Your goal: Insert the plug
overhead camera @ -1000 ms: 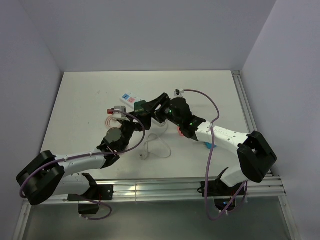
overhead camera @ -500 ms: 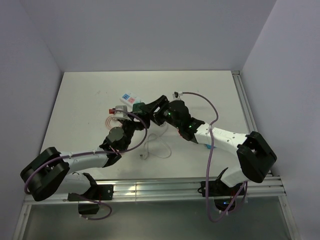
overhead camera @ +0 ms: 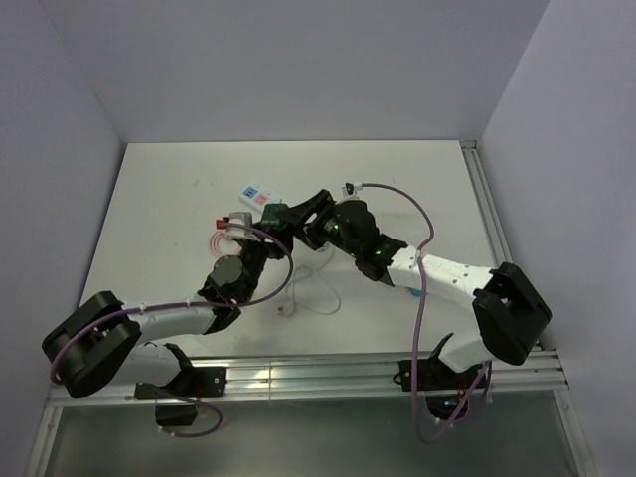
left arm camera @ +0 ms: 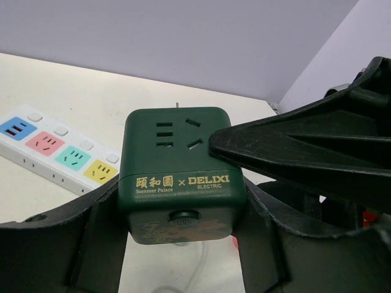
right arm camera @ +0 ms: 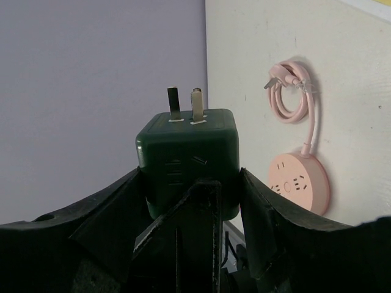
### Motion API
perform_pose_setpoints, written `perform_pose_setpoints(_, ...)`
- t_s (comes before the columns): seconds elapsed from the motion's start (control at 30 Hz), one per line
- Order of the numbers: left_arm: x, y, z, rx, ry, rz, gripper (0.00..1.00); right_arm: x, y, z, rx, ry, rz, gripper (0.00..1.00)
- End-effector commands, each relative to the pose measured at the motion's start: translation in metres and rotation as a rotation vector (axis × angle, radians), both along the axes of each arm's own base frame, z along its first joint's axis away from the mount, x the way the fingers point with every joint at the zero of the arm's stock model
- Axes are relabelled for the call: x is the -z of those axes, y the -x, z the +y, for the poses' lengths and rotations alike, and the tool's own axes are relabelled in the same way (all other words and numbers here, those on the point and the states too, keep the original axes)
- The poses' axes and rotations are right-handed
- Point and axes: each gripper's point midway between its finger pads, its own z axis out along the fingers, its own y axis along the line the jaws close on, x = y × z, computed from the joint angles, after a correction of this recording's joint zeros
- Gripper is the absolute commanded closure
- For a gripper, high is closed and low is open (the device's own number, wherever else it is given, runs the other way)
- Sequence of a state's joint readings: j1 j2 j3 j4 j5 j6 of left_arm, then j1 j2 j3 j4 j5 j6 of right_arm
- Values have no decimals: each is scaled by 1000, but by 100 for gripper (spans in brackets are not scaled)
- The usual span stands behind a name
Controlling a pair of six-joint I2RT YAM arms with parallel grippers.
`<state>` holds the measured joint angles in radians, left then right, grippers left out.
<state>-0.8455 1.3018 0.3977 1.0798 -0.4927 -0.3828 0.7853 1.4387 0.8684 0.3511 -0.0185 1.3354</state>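
The plug is a dark green cube with sockets on top and two metal prongs. It hangs above the table, near the white power strip with coloured sockets, which also shows in the left wrist view. My left gripper is shut on the cube's two sides. My right gripper also has its jaws against the cube, from another direction. One right finger lies across the cube's top edge. A left finger hides the cube's lower face in the right wrist view.
A round pink socket with a coiled pink cable lies on the table left of the arms. A loose white cable lies in front. My left wrist camera shows beside the pink coil.
My left gripper has closed on the green cube held by the right gripper. The right gripper with the cube has shifted slightly left.
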Motion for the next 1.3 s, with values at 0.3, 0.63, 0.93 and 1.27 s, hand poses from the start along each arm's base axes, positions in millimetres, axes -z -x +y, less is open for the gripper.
perform_pose_setpoints(0.3, -22, 15, -5, 89, -31, -9, 100, -31, 0, -32, 1, -11, -80, 17)
perform_pose_setpoints(0.63, -12, 5, 2, 140, -54, 142, 100, -7, -21, -92, -21, 335, -247, 11)
perform_pose_setpoints(0.93, 4, -25, 1, 215, -179, 346, 100, 58, -54, -115, -394, 1030, -354, 11)
perform_pose_setpoints(1.27, 12, -34, 42, 113, -80, 396, 100, 119, -62, -104, -653, 1188, -409, 6)
